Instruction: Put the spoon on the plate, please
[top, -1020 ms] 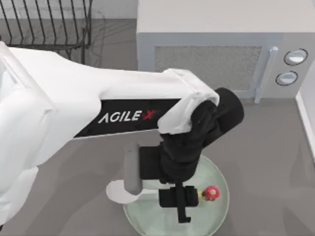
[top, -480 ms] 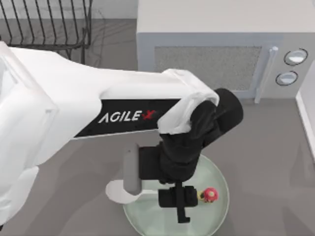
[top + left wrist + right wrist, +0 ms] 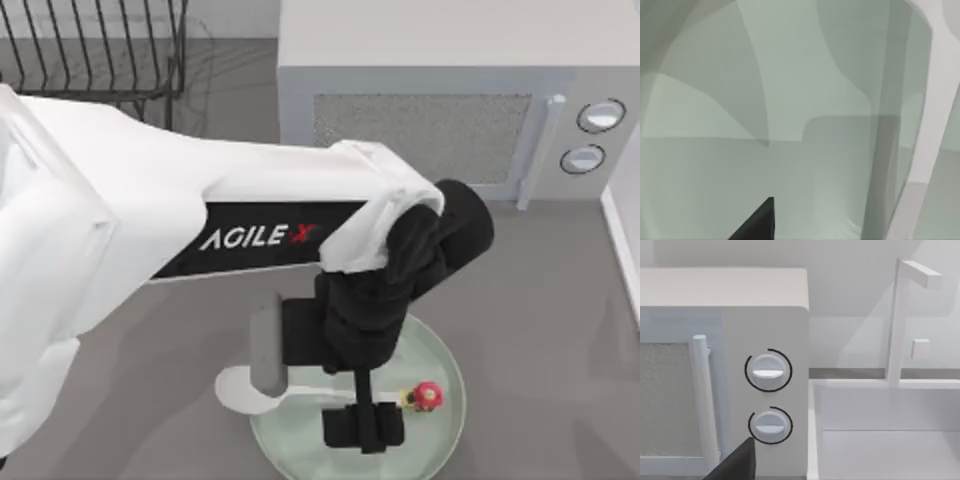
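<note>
Left gripper point(image 3: 362, 428) hung low over the plate point(image 3: 440, 440), near the table's front edge — finger spacing could not be told. The spoon point(image 3: 428, 394) lay on the plate, just beside the gripper — not in its grasp.

Rendered kitchen counter scene.
Microwave point(image 3: 440, 120), wire dish rack point(image 3: 95, 50), sink point(image 3: 885, 440) with faucet point(image 3: 900, 315), grey countertop point(image 3: 540, 330).

Left arm stretches in from the frame's left edge toward lower centre, black wrist bent down, its hand point(image 3: 362, 428) hanging low near the bottom edge.
</note>
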`<action>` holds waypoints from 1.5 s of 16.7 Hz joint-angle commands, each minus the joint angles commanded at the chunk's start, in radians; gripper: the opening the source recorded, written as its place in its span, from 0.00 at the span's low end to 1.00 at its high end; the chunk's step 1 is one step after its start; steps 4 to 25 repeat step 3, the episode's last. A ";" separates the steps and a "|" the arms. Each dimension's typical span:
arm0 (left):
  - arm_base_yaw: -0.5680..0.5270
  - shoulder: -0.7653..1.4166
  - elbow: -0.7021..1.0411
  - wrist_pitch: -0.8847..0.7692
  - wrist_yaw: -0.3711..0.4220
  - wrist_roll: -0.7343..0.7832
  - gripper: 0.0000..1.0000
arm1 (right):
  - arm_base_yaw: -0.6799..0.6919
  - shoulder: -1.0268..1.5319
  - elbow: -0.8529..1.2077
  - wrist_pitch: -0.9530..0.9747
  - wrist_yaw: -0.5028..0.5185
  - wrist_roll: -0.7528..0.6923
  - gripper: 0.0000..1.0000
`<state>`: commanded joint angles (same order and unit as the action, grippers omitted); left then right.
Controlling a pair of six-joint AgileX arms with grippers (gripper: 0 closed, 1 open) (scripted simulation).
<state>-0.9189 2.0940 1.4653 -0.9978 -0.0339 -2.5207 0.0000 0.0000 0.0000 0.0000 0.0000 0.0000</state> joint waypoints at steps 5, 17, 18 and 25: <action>0.000 0.000 0.000 0.000 0.000 0.000 1.00 | 0.000 0.000 0.000 0.000 0.000 0.000 1.00; 0.000 0.000 0.000 0.000 0.000 0.000 1.00 | 0.000 0.000 0.000 0.000 0.000 0.000 1.00; 0.000 0.000 0.000 0.000 0.000 0.000 1.00 | 0.000 0.000 0.000 0.000 0.000 0.000 1.00; 0.000 0.000 0.000 0.000 0.000 0.000 1.00 | 0.000 0.000 0.000 0.000 0.000 0.000 1.00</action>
